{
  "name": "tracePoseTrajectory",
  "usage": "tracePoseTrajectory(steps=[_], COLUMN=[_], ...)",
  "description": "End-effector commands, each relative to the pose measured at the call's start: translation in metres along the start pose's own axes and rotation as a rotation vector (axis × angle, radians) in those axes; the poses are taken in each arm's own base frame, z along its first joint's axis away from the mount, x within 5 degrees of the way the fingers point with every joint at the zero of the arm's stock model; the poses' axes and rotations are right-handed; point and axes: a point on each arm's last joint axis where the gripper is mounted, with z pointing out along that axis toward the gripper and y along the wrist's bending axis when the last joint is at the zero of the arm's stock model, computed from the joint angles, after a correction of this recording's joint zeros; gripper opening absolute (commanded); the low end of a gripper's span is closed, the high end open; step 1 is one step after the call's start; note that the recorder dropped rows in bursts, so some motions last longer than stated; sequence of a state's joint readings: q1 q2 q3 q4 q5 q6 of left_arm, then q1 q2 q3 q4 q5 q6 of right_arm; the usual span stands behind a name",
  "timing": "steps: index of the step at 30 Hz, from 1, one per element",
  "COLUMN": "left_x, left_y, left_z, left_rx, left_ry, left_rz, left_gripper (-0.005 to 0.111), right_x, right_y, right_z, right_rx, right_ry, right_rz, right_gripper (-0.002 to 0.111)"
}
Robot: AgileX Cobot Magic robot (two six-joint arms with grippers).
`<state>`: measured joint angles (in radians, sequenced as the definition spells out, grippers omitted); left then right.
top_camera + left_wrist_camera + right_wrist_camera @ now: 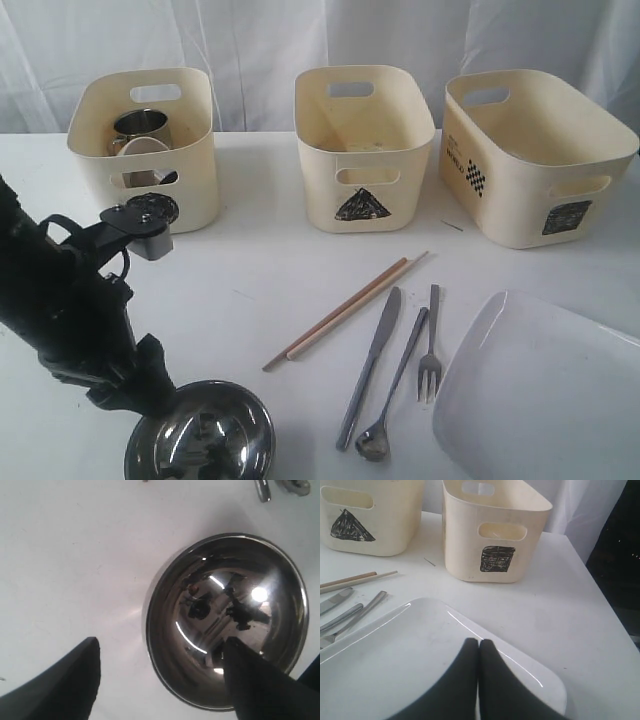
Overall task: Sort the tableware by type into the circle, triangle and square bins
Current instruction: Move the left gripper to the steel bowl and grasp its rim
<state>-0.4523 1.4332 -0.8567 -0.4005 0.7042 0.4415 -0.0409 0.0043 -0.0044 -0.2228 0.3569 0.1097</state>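
Steel mug [140, 124] is binned, but your left gripper [161, 642], jaws apart, only straddles the rim of the bowl [200, 440]; chopsticks [345, 310], cutlery [376, 345] and plate [540, 390] lie unsorted, your right gripper [479, 644] closed tight.

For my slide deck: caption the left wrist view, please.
Open left claw astride the rim of a steel bowl on the white table.

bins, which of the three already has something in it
The leftmost bin, with a steel mug visible inside; the triangle bin and square bin show nothing inside.
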Motion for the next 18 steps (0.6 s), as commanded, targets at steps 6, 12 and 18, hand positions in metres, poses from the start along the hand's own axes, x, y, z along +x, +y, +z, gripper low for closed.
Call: tracePoseTrajectory(steps=[6, 12, 18], left_x=[0.001, 0.001, 0.001], left_y=[0.009, 0.016, 0.020], left_z=[0.025, 0.043, 0.054], left_rx=[0.017, 0.036, 0.047], left_ry=[0.086, 0.135, 0.151], left_rz=[-0.020, -0.053, -0.081], left_gripper=[0.072, 0.070, 0.068], right_x=[0.001, 0.001, 0.001], right_y=[0.000, 0.000, 0.000], right_z=[0.000, 0.000, 0.000], right_rx=[0.002, 0.002, 0.002], right_ry=[-0.005, -0.005, -0.005], right_rz=[-0.003, -0.003, -0.003], right_gripper=[0.000, 0.000, 0.000])
